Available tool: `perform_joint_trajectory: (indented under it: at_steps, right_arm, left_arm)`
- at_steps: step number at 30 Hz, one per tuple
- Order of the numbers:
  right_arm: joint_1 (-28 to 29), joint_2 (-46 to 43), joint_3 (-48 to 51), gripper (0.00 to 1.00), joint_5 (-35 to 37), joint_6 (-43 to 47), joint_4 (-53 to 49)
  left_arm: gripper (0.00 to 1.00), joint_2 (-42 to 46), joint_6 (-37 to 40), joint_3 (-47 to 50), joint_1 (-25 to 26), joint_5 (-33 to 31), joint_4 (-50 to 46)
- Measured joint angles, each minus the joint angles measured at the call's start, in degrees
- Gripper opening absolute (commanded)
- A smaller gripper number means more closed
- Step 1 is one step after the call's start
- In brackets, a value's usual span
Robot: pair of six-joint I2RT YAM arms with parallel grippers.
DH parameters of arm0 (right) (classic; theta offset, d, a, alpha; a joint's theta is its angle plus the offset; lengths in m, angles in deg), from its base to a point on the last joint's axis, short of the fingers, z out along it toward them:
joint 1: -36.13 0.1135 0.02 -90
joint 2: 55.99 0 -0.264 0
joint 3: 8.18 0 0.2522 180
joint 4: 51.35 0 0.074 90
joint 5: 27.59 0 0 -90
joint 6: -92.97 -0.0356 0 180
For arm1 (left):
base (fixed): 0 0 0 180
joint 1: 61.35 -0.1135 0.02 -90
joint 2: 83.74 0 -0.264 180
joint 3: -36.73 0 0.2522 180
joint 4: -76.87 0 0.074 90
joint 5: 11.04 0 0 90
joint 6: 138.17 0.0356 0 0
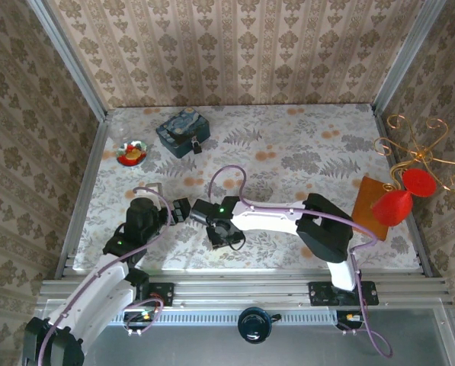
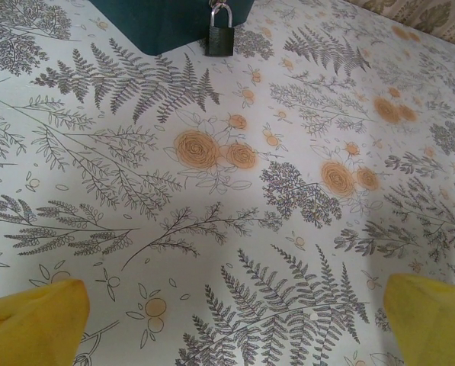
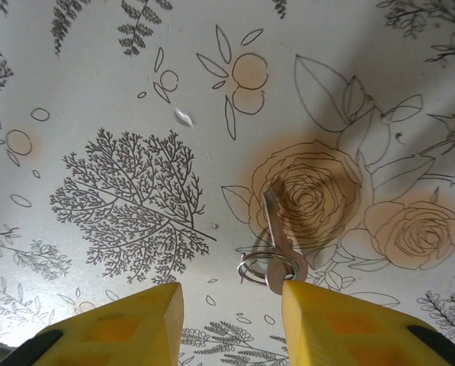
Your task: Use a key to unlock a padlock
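Key (image 3: 277, 232) points its blade away from right hand (image 3: 231, 301).

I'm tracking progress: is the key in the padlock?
No, the key lies with its ring on the flowered table, just ahead of the right claw.

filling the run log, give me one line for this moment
left gripper open, padlock ahead | right gripper open around key on table

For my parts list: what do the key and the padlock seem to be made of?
The key: dull grey metal, faint sheen, on a thin wire ring. The padlock: dark matte body, likely painted metal; its shackle is bright, shiny metal.
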Motion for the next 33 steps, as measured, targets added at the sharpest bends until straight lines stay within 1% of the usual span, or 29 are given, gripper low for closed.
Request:
perform_joint_trajectory:
  at_steps: [4,10,14,18,30,33]
  right_arm:
    - [0.5,2.7,-2.8,0.44,0.3,0.0,-3.0]
    - [0.9,5.9,-6.1,0.44,1.9,-0.2,-7.2]
    - [0.9,6.2,-6.4,0.40,3.3,-0.9,-9.0]
    - [0.9,6.3,-6.4,0.39,4.7,-1.7,-10.2]
    - [0.9,5.1,-5.4,0.40,7.5,-2.1,-10.7]
    - [0.9,4.4,-5.0,0.42,8.1,-2.8,-11.2]
  left_arm:
    - [1.00,0.4,0.0,0.0,0.0,-0.2,-0.3]
    - [1.00,1.4,0.0,0.0,0.0,-0.3,-1.0]
    - [1.00,1.5,0.0,0.0,0.0,-0.3,-1.0]
    - [1.00,1.5,0.0,0.0,0.0,-0.4,-1.0]
    - [1.00,0.0,0.0,0.0,0.0,-0.4,-0.7]
    - [1.00,-0.2,0.0,0.0,0.0,-0.4,-0.7]
